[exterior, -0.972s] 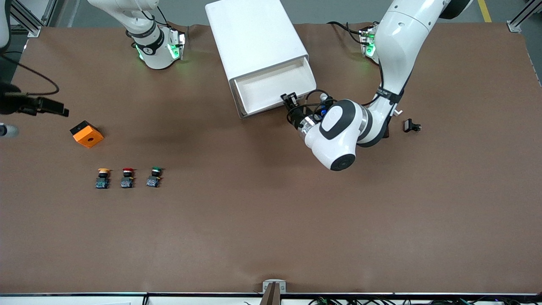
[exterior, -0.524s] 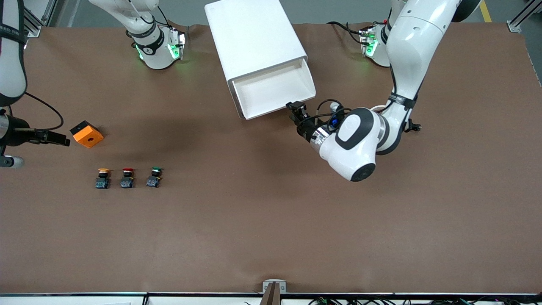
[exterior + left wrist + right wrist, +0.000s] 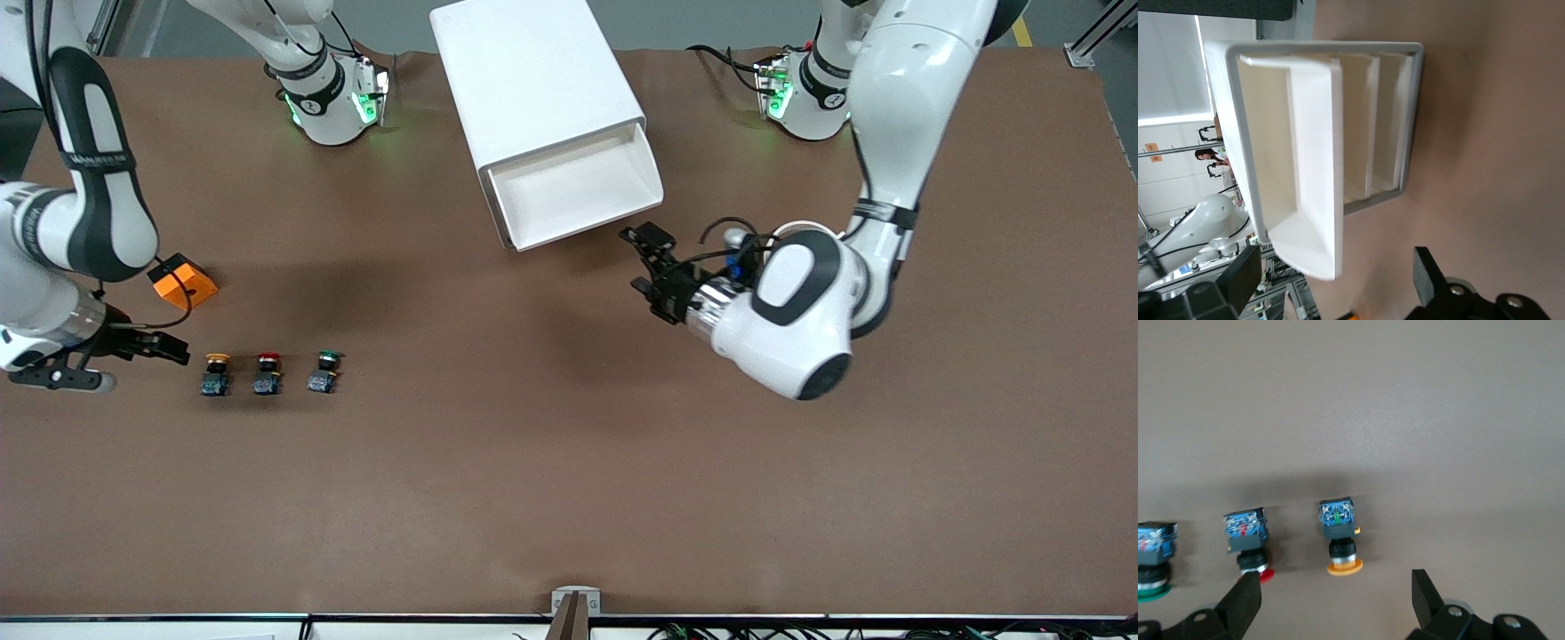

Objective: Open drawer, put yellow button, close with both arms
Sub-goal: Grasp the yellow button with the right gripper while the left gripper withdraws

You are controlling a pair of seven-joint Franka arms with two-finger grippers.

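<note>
The drawer (image 3: 576, 189) stands pulled out of the white cabinet (image 3: 533, 76) and is empty inside; the left wrist view shows its cream front (image 3: 1317, 160). My left gripper (image 3: 642, 260) is open and holds nothing, hovering off the drawer's front corner at the left arm's end. The yellow button (image 3: 215, 372) lies on the table, last in a row with the red button (image 3: 267, 372) and green button (image 3: 324, 371). My right gripper (image 3: 169, 348) is open, well above the table near the yellow button (image 3: 1341, 543), apart from it, its fingers (image 3: 1245, 603) wide.
An orange block (image 3: 182, 280) with a hole in its top sits on the brown table (image 3: 569, 462), farther from the front camera than the button row and close to the right arm's wrist. The cabinet's lower drawers (image 3: 1378, 127) are closed.
My left gripper opened, let go of the drawer's front and drew back from it. The right arm swung in over the table and came down toward the yellow button.
</note>
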